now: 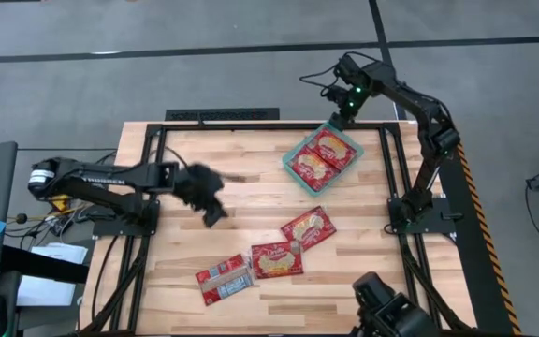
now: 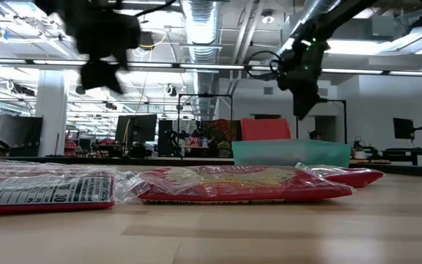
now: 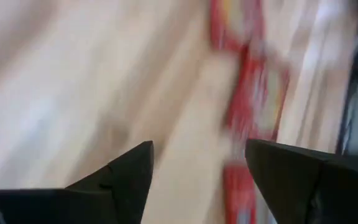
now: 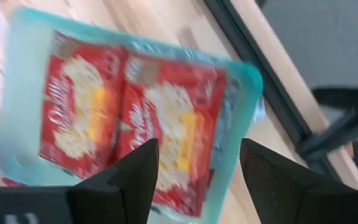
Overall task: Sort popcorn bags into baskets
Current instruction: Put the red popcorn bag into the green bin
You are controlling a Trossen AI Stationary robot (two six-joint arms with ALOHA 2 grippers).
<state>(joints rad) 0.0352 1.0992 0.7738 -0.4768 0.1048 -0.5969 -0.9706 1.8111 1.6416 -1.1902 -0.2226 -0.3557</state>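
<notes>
Teal plastic forms the shallow basket [image 1: 288, 156] that is set at the far right of the wooden table [image 1: 251, 201], turned at an angle to the table's edges. Two red popcorn bags are laid side by side in it, one [image 1: 333, 144] toward the far corner and one [image 1: 309, 165] nearer the middle of the table. The right gripper [image 1: 342, 115] is held in the air just beyond the basket's far edge, and its jaws are seen parted with nothing between them in the right wrist view [image 4: 197, 163], where both bagged packets are framed below the fingers [image 4: 135, 171]. Three more bags are left on the bare wood at the near side: one [image 1: 308, 227] near the centre, a second [image 1: 277, 259] just beside it, and a third with a pale-blue panel [image 1: 224, 280] farther left. The left gripper [image 1: 210, 198] is held above the table left of centre, well apart from those three bags. Its jaws are likewise spread and empty, as shown in the left wrist view [image 3: 197, 168].
</notes>
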